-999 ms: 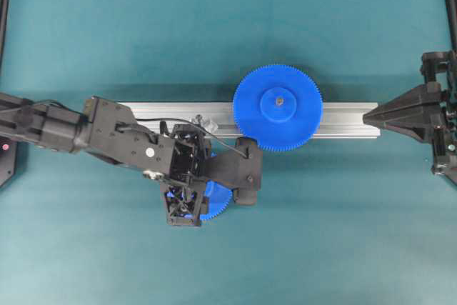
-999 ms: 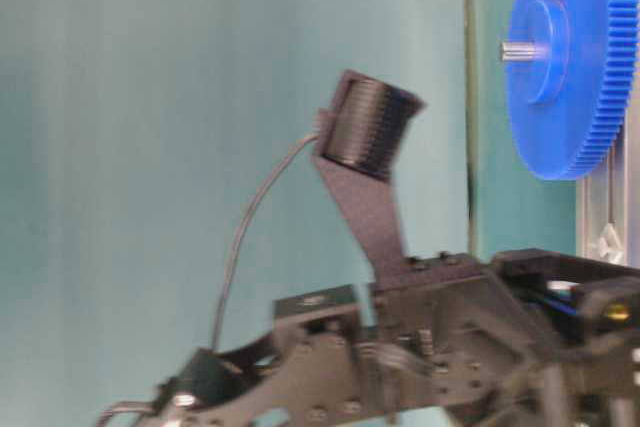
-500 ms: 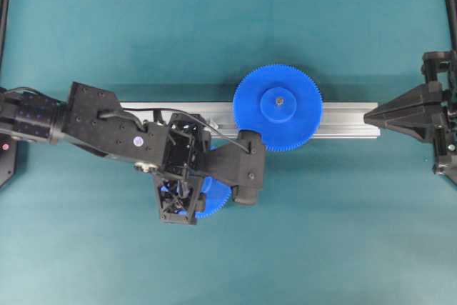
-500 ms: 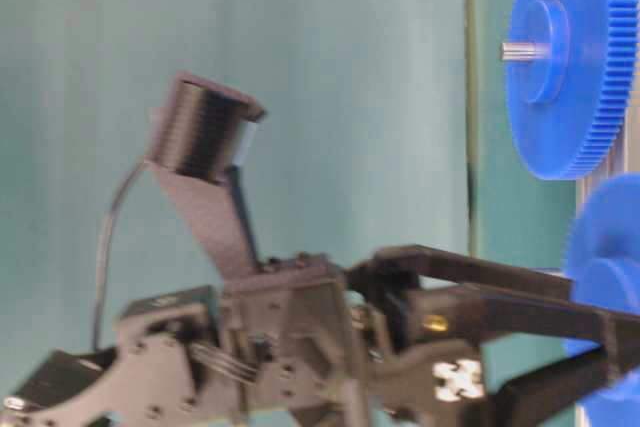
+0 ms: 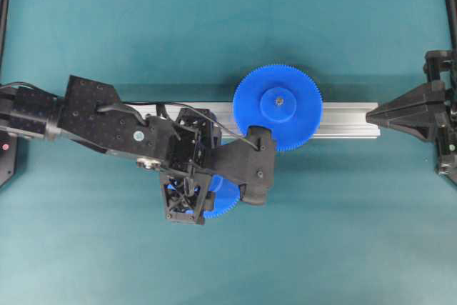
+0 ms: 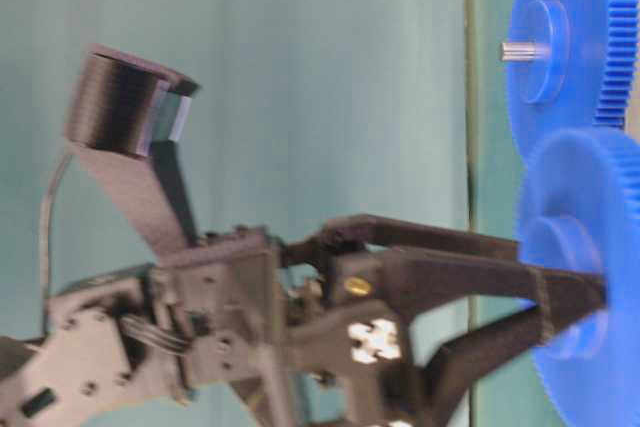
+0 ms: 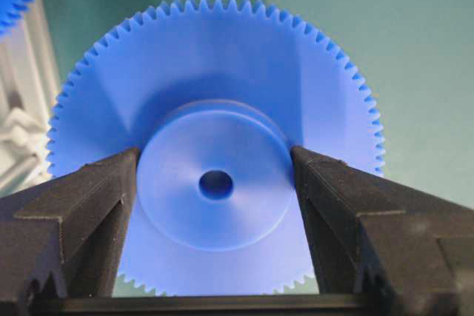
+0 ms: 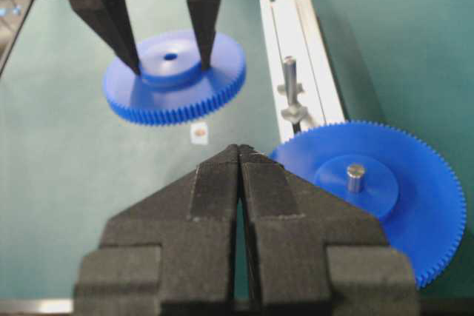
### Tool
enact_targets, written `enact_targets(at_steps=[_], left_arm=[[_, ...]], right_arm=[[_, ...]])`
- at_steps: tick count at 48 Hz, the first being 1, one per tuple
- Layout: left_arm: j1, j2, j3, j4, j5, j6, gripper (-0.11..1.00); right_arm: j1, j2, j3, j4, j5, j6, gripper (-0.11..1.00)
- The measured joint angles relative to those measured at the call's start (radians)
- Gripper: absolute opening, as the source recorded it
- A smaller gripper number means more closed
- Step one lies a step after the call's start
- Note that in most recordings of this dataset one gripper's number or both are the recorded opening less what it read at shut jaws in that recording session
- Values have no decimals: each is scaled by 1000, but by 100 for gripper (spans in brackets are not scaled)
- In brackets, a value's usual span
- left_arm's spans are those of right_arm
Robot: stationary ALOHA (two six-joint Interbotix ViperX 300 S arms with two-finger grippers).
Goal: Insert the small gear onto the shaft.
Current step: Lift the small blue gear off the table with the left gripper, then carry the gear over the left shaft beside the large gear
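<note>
Grip first: my left pincer (image 7: pixel 215 164) pinches the raised hub of the small gear (image 7: pixel 215 183), one finger on either side, with the dark centre hole clear between them. From the right wrist view the gear looks lifted well above the table (image 5: pixel 343 233), near the rail (image 8: pixel 300 42) and not yet over the shaft (image 8: pixel 289 79). I judge the risk is a slip or tilt: the fingers bear on only a narrow round hub, so any nudge against the pin tip could cock the gear and miss the hole. Its teeth could also catch the big gear (image 8: pixel 370 190) beside the shaft. The left arm reaches in from the left, wrist bent downward. My right pincer (image 8: pixel 238 155) sits pressed together, well away.
</note>
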Motion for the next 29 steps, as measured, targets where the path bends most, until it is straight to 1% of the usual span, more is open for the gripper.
enact_targets(at_steps=[11, 29], left_arm=[[23, -23, -18, 0, 38, 0, 69], [48, -54, -18, 0, 61, 3, 69]], right_arm=[[-11, 0, 0, 0, 0, 0, 4], [-20, 0, 0, 0, 2, 0, 4]])
